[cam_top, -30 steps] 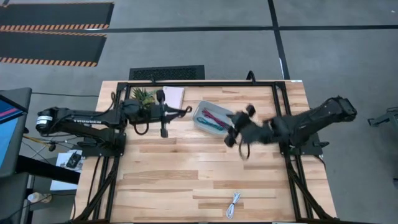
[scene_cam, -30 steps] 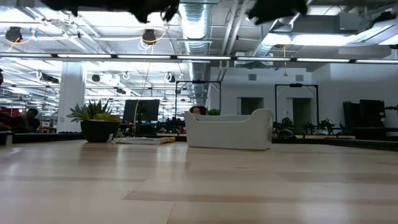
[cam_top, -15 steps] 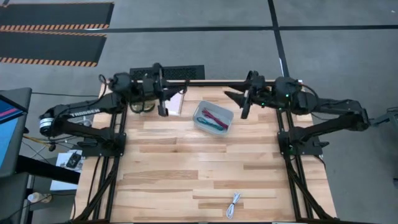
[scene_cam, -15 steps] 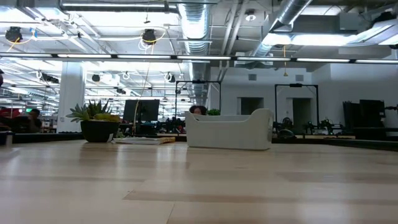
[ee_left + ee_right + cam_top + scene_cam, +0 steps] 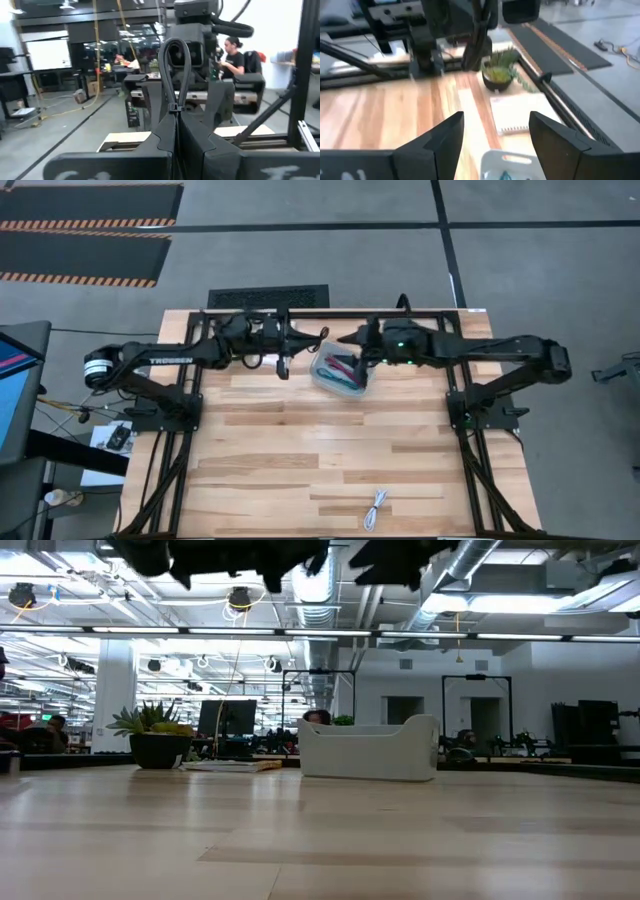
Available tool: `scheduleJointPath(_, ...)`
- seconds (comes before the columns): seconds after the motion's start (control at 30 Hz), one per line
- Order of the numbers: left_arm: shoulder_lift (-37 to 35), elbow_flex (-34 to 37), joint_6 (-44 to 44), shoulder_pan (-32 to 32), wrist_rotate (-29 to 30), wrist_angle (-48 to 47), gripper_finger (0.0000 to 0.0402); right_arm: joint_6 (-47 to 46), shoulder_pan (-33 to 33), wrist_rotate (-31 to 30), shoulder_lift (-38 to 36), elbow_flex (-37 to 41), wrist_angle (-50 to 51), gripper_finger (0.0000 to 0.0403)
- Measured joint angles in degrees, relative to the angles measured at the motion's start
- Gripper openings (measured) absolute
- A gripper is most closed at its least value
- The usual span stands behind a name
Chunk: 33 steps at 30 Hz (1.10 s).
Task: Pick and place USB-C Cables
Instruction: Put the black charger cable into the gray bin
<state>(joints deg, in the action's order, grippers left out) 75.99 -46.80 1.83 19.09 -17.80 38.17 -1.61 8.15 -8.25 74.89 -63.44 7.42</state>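
Both my arms over the table's far edge.
My left gripper [image 5: 284, 362] is closed on a looped black cable; my right gripper [image 5: 352, 350] gapes empty above the tray [image 5: 322, 379].

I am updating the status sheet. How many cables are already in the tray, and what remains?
Done: the maroon-pink cable and teal cable lie in the tray. In hand: the black cable; the right gripper is open above the tray, the left gripper is shut on the black cable. Left: the white cable at the table's near edge.
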Motion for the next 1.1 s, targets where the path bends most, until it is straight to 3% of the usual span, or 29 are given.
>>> scheduleJointPath(0.13, 0.02, 5.76, -2.13, 0.04, 2.06, 8.50, 0.0000, -0.06, 1.85, 2.55, 4.25, 0.02, -2.89, 0.0249)
scheduleJointPath(0.47, 0.02, 12.94, -5.08, 0.02, 1.67, 21.25, 0.0000, -4.53, 6.60, 19.13, 9.15, 0.02, -19.82, 0.0249)
scheduleJointPath(0.9, 0.02, 14.14, -10.80, -0.15, 4.54, 22.32, 0.0000, -1.38, 4.78, 22.12, 7.60, -0.04, -26.08, 0.0249)
scheduleJointPath(1.1, 0.00, 14.14, -7.75, -2.68, 6.57, 23.04, 0.0000, -2.88, 4.71, 22.05, 7.68, 0.00, -25.82, 0.0249)
